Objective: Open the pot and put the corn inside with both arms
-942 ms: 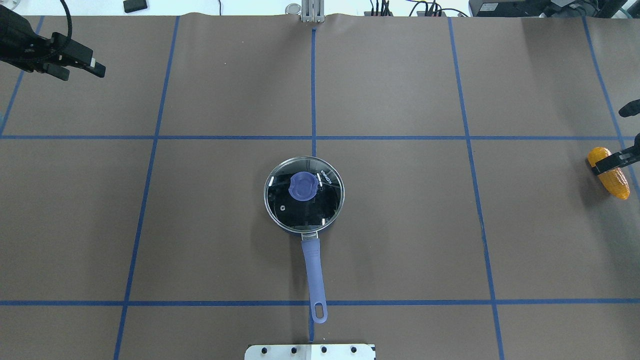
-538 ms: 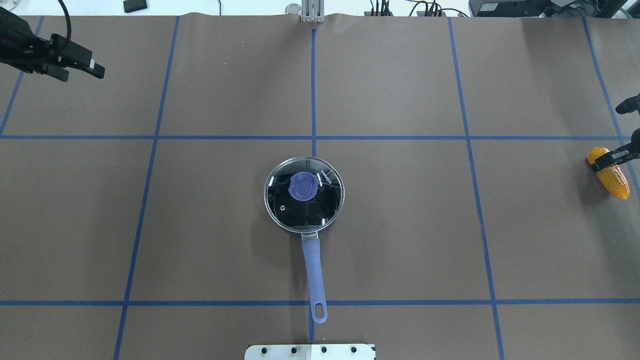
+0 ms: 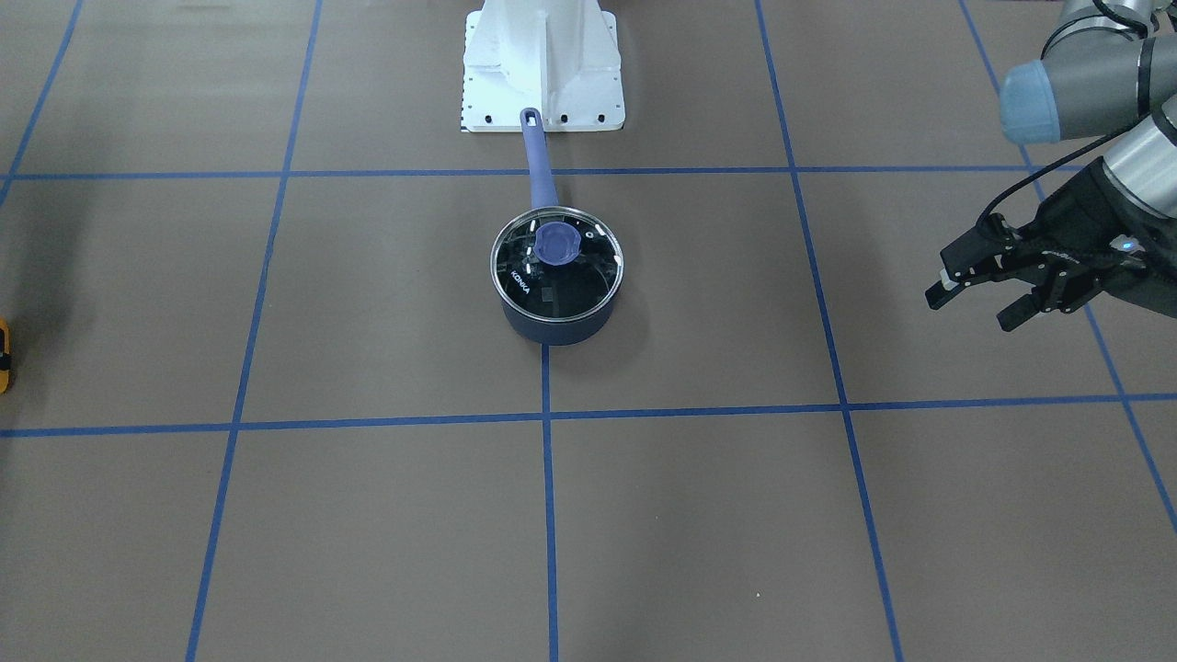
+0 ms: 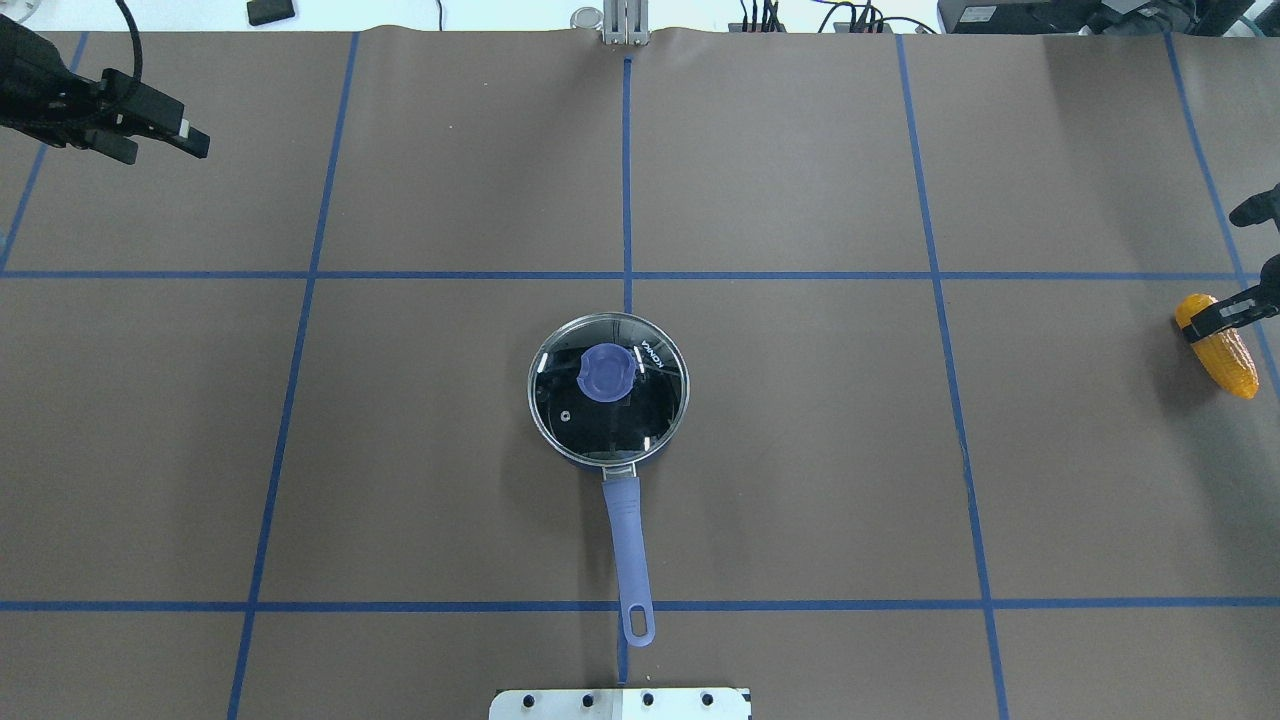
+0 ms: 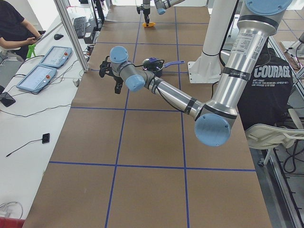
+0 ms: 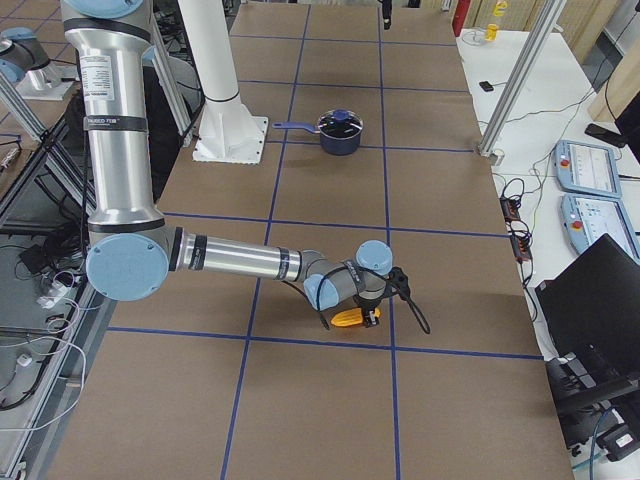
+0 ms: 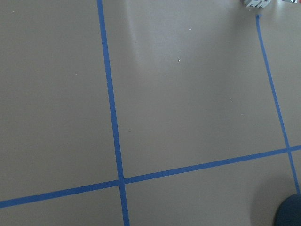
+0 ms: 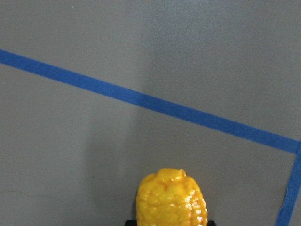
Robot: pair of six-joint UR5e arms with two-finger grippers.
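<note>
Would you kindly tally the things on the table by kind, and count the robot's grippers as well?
pot: 1
lid: 1
corn cob: 1
grippers: 2, the left gripper and the right gripper
Total: 5

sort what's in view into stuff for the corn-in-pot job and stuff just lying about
For the job: pot, glass lid, corn, left gripper, right gripper.
Lying about: control tablets, keyboard, both on the side bench.
</note>
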